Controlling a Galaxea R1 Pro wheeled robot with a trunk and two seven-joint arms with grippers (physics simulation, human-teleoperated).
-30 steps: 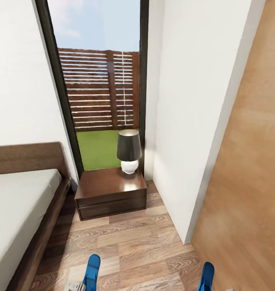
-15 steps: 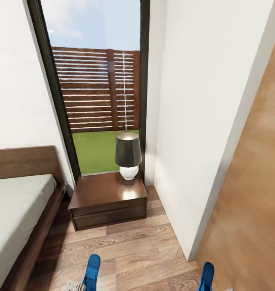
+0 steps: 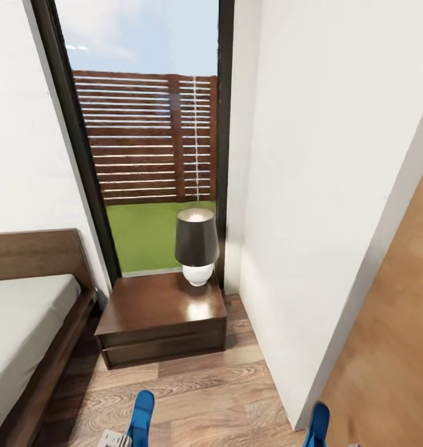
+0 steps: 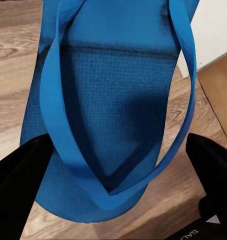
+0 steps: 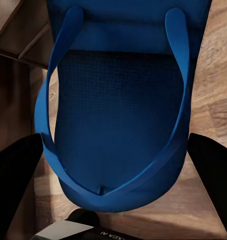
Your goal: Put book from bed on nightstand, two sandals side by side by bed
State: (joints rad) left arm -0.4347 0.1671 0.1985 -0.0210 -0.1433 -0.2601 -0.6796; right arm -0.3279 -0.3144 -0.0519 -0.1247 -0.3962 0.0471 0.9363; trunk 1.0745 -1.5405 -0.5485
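Bright blue sandals [image 4: 113,115] (thin-soled), one per gripper.

Glossy dark wood nightstand [image 3: 161,316]; matt textured blue sandal [image 4: 118,115].

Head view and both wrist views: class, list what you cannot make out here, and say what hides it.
- Bed: cut off by the head view's left edge, so the book's whereabouts cannot be told.
- Sandals: their lower parts run past the head view's bottom edge.
- Left gripper and right gripper: each sandal covers the contact points.
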